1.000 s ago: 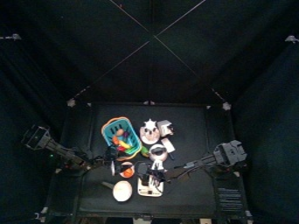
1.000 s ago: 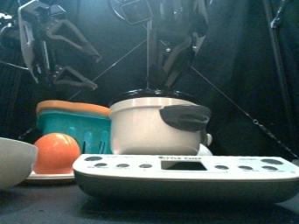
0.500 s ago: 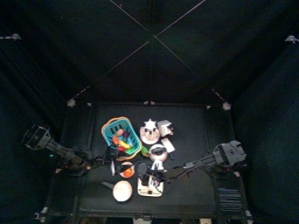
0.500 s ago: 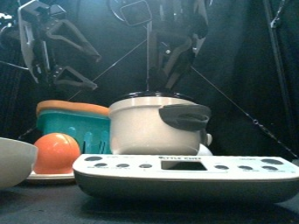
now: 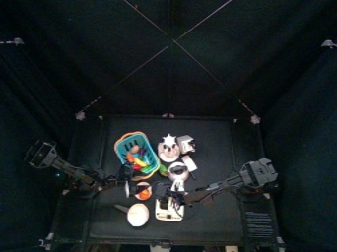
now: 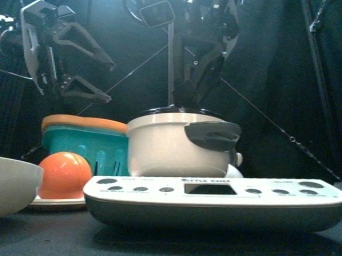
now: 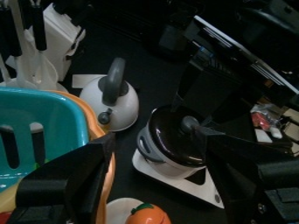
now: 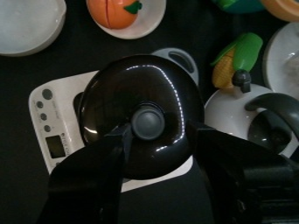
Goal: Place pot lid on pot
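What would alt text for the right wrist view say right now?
Looking straight down between the right gripper's open fingers, a glossy black pot lid with a round centre knob lies on a white toy cooktop. Around it are an orange on a plate, a white bowl and a toy corn cob.

The cooktop (image 6: pixel 211 197) lies at the front of the surface (image 6: pixel 54 238), with the pot (image 6: pixel 181 145) on it and the lid (image 8: pixel 142 118) on the pot. Left of the cooktop sits a bowl (image 6: pixel 14 186), and just behind that a plate (image 6: pixel 54 203) carrying a fruit (image 6: pixel 63 174). A basket (image 6: pixel 83 145) stands behind the plate, left of the pot. In the left wrist view a kettle (image 7: pixel 114 98) sits beside the basket, beyond the pot.
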Controlling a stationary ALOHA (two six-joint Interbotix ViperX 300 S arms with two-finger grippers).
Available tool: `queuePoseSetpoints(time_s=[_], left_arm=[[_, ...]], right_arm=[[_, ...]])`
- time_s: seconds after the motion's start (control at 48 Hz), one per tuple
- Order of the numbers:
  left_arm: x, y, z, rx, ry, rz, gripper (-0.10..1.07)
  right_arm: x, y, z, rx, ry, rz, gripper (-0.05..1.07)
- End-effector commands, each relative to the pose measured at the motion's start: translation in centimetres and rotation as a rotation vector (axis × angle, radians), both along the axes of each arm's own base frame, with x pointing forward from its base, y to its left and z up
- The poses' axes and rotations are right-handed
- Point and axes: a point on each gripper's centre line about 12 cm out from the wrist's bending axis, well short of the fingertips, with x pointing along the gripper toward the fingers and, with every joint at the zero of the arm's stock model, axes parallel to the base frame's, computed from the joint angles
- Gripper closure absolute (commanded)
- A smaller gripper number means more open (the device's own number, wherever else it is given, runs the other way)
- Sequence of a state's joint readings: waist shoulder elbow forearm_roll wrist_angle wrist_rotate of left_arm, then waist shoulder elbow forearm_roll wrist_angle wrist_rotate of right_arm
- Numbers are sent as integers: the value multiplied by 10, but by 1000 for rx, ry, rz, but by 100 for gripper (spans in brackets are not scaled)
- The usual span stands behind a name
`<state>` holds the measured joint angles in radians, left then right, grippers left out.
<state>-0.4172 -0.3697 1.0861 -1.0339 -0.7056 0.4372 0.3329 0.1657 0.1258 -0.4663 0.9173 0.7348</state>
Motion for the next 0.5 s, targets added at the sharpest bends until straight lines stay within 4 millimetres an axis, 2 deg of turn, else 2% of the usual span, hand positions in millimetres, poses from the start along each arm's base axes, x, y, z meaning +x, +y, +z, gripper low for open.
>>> queuePoseSetpoints(time_s=[0.0,0.125,0.292,0.479], left_arm=[[2,-2,5,0,-14,-7,-4],[3,-7,3,12,-5,-31,-4],[8,-23,-11,83,61,-161,-4],[19,-32,-18,112,90,-206,-4]], right_arm=[[-6,11,38,18,-80,23,17],[-17,30,41,32,-81,60,17],[-29,66,33,44,-74,113,17],[-44,85,34,42,-139,81,17]])
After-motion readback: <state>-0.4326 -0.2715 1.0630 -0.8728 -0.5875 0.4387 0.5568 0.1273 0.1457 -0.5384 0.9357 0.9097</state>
